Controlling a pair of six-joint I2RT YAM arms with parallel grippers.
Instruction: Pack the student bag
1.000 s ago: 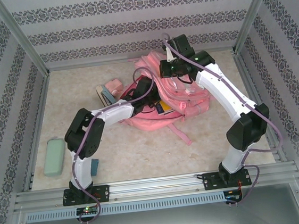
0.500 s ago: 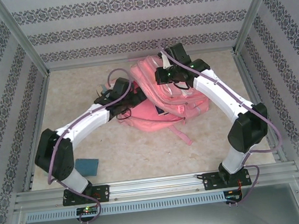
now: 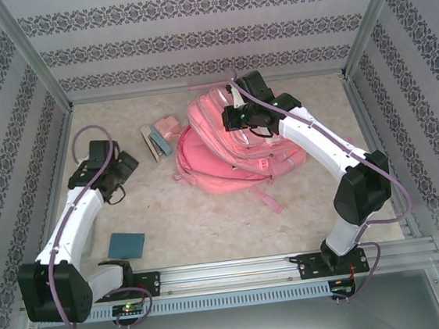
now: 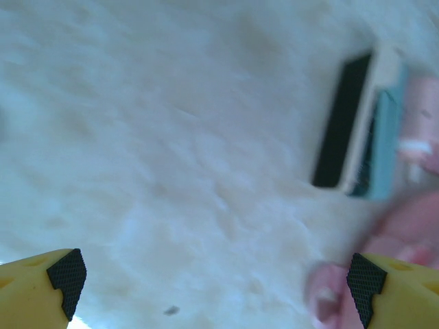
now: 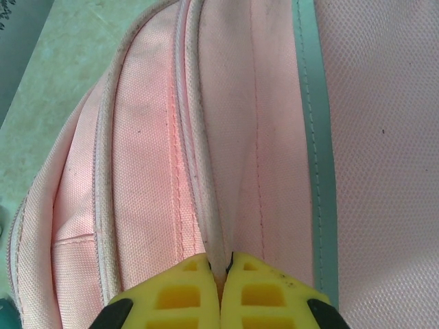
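The place is recognised as a robotics laboratory test cell. A marble-patterned tabletop is enclosed by a bare aluminium frame, and the walls inside it are papered with a striped ornamental pattern. A left arm and a right arm, both white and black, are bolted to a slotted aluminium rail at the near edge, and purple cables are strung along them.

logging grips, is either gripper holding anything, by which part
Right gripper pinches the large pink fabric backpack by its zip seam; left gripper holds nothing.
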